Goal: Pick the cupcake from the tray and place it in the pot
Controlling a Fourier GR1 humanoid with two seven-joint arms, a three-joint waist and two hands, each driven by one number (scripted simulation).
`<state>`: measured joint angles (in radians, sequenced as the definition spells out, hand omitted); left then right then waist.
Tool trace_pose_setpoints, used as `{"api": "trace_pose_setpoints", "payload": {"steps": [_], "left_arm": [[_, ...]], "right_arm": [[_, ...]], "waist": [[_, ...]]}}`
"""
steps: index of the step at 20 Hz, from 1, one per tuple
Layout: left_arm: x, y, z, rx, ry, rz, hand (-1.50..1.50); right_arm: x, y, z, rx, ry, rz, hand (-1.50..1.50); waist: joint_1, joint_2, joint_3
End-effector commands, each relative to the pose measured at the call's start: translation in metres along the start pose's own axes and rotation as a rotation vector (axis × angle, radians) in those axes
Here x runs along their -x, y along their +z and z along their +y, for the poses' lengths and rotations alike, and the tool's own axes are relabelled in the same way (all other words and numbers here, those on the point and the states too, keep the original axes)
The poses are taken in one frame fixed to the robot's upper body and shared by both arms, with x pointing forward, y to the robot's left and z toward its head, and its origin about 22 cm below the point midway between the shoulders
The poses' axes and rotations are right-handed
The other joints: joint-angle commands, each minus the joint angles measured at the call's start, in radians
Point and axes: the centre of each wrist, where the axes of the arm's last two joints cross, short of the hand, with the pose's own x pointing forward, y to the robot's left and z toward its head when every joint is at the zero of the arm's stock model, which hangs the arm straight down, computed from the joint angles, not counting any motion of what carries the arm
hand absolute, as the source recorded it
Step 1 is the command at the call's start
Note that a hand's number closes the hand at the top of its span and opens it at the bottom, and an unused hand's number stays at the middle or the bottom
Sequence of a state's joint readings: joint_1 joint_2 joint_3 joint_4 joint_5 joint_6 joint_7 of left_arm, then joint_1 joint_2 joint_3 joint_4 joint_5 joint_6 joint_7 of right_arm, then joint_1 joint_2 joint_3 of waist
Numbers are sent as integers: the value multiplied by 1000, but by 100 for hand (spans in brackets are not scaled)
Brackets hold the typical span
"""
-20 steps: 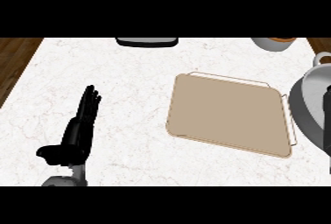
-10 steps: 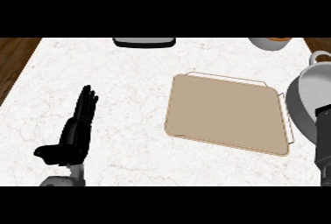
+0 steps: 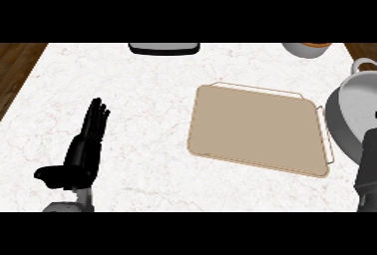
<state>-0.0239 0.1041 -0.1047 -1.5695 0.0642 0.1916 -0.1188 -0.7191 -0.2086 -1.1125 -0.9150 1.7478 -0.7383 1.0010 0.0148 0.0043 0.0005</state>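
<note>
The tan tray [image 3: 258,129] lies right of the counter's middle, and no cupcake shows on it or anywhere else in view. The grey pot [image 3: 353,112] stands against the tray's right side, cut off by the view's edge, with one handle [image 3: 362,63] at its far end. A dark part of my right arm or hand [image 3: 367,167] rises along the right edge, over the pot's near rim; whatever it holds is hidden. My left hand [image 3: 83,154] rests open at the lower left, fingers straight and pointing away, far from the tray.
A dark flat object [image 3: 163,48] sits at the counter's far edge. A round bowl [image 3: 307,49] stands at the far right corner. The counter's left edge [image 3: 29,74] borders dark wood.
The dark piece of my right arm has come further into view at the right edge by the pot. The left hand and the tray have not moved.
</note>
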Motion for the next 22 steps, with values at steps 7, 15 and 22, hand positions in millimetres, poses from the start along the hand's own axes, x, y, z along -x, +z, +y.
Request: {"api": "trace_pose_setpoints", "payload": {"steps": [7, 15, 22], "left_arm": [[-5, -4, -15, -9, -4, -23, 0], [12, 11, -11, -27, 1, 13, 0], [13, 3, -5, -24, -1, 8, 0]], "right_arm": [[47, 23, -4, 239, -436, 136, -150], [100, 4, -15, 322, -468, 77, -150], [112, 7, -47, 292, -493, 54, -150]], "waist": [[-20, -5, 0], [-16, -9, -1], [-16, -8, -2]]}}
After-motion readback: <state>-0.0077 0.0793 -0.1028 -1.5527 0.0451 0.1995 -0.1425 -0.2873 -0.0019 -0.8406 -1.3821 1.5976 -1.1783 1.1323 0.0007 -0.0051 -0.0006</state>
